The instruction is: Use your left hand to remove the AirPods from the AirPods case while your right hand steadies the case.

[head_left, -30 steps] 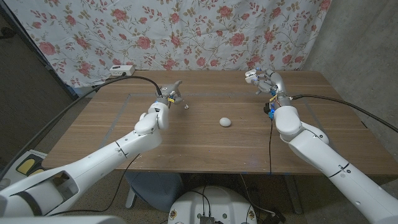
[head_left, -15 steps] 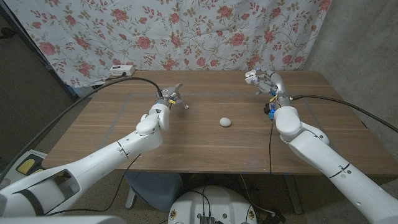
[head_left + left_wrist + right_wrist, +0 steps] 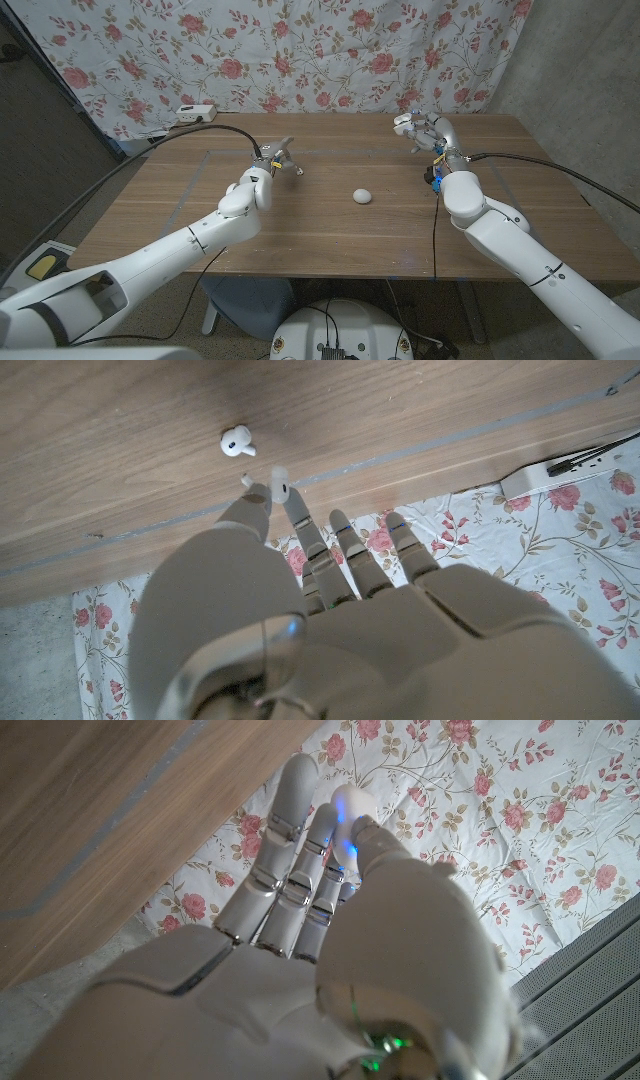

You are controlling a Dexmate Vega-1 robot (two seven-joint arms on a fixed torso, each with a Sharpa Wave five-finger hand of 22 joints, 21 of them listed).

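Left hand [image 3: 272,158]: up over the far left part of the table [image 3: 330,240], at about 10 o'clock from the white egg-shaped object in the head view. Pinches a white AirPod, the pinched AirPod [image 3: 280,482], between thumb and one fingertip; other fingers stretched out loosely side by side, gripping nothing. Seen from the left wrist, long axis of the pinched AirPod roughly in line with the fingers, its free end aimed at the wood and close above it; cannot tell whether touching.

Loose AirPod [image 3: 236,442]: on the bare wood just beyond those fingertips, apart from them. Lies on its side, long axis flat along the tabletop, rounded bud at one end with a dark spot, short stem at the other. Shows in the head view as a tiny speck [image 3: 299,170] at about 4 o'clock from the left hand.

White egg-shaped object: small, rounded, alone near the middle of the table, well apart from both hands. Too small to tell which way its long axis runs.

Right hand [image 3: 420,128]: raised near the far right edge of the table, at about 1 o'clock from the white egg-shaped object. Holds the white AirPods case between thumb and fingers; in the right wrist view [image 3: 320,950] fingers nearly straight and close together, thumb alongside them.

White box [image 3: 195,111] with a cable: near the far left corner, at 10 o'clock from the left hand.
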